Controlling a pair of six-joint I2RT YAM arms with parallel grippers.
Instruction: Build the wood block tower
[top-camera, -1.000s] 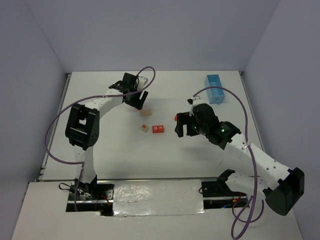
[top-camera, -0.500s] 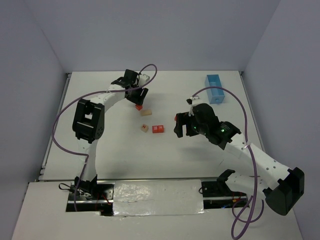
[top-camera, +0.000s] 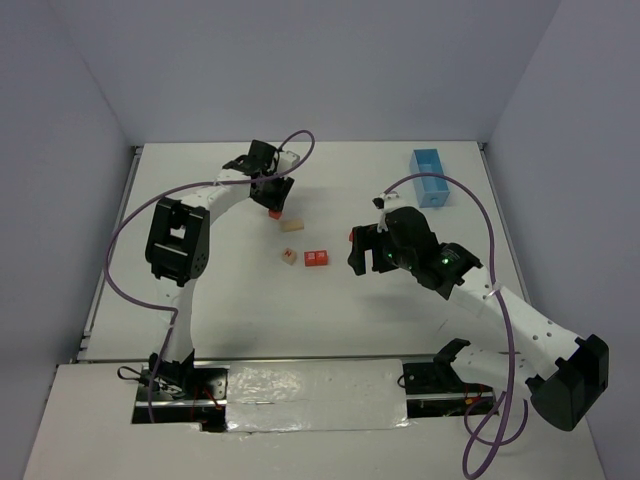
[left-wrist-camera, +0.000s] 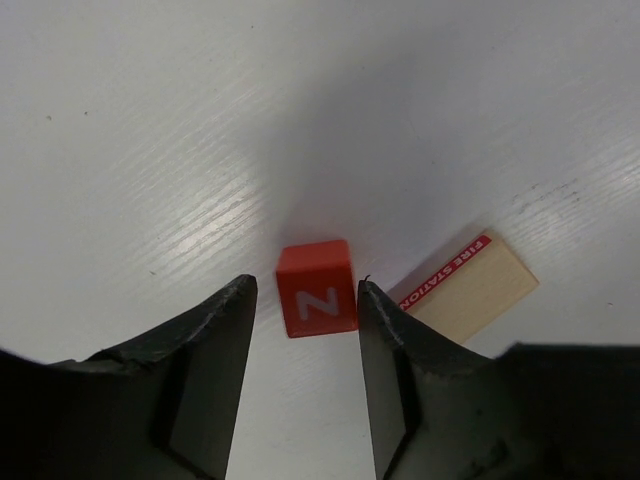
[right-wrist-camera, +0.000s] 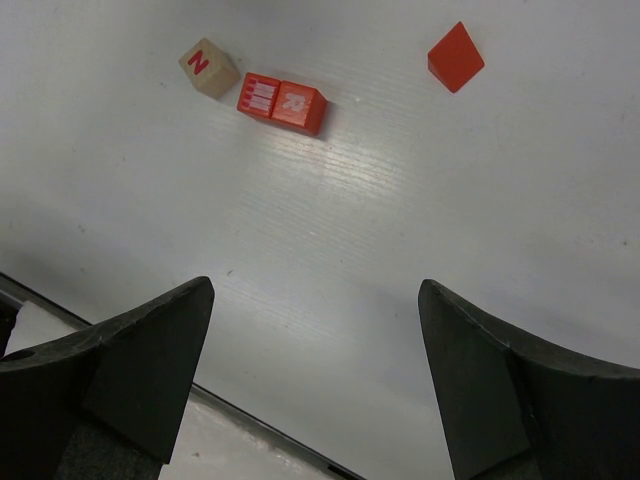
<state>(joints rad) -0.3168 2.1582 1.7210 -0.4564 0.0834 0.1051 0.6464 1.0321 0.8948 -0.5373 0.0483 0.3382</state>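
Red wooden N cube (left-wrist-camera: 318, 300) sits between the jaws of my left gripper (left-wrist-camera: 305, 284), not clamped. Tan FIRE STATION block (left-wrist-camera: 478, 290) just beside it at 3 o'clock. Looks light, rigid, slick, so pinch the flat side faces. Right gripper (right-wrist-camera: 315, 287) wide open, empty.

Pose, left arm (top-camera: 222, 195): extended far forward, elbow folded, wrist pitched steeply down. The left gripper (left-wrist-camera: 303, 300) points down at a tilt, jaws part-open, fingers (left-wrist-camera: 205, 350) parallel with their tips low.

Pose, right arm (top-camera: 515, 315): stretched forward and angled inward toward the left gripper. The right gripper (right-wrist-camera: 315, 300) is held high and tilted down, jaws spread wide.
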